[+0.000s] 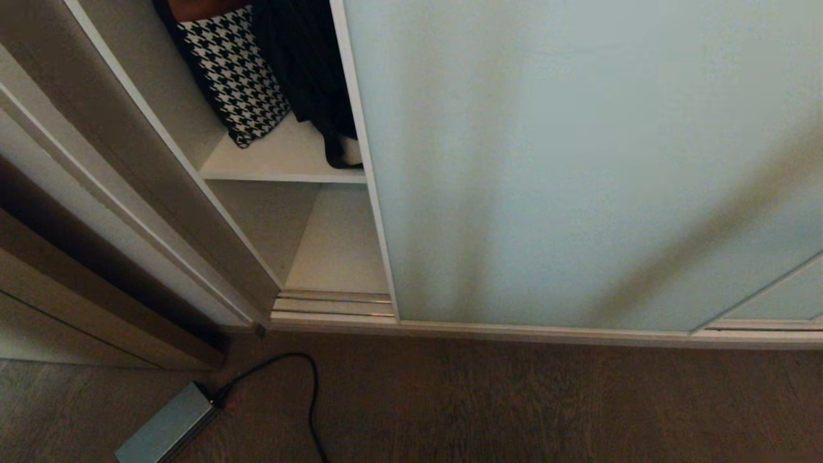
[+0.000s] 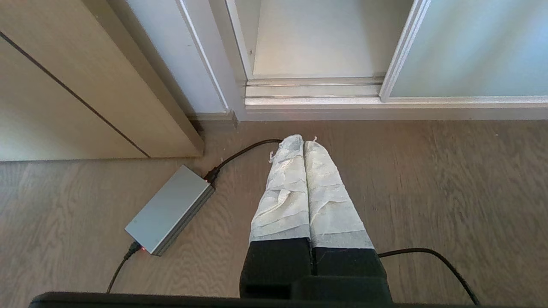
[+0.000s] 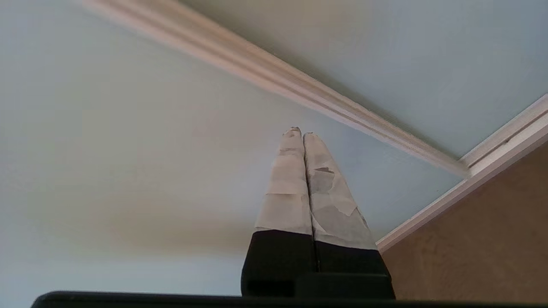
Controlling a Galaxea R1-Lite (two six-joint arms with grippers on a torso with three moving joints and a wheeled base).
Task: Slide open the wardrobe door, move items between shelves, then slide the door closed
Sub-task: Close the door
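Frosted blue-green glass fills my head view — the sliding wardrobe door (image 1: 578, 161) sits partly open. Beside its frame, a black bag (image 1: 308, 64) rests on the shelf (image 1: 283, 161). My right gripper (image 3: 303, 133) points at the door, fingers pressed together; my left gripper (image 2: 303, 140) hangs closed before the door's floor track (image 2: 312, 87).

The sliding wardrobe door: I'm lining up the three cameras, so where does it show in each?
Head: sliding wardrobe door fills the right, partly open.
Left wrist: its lower corner at upper right.
Right wrist: glass fills most of the picture.
Shared landmark: door's off-white frame.
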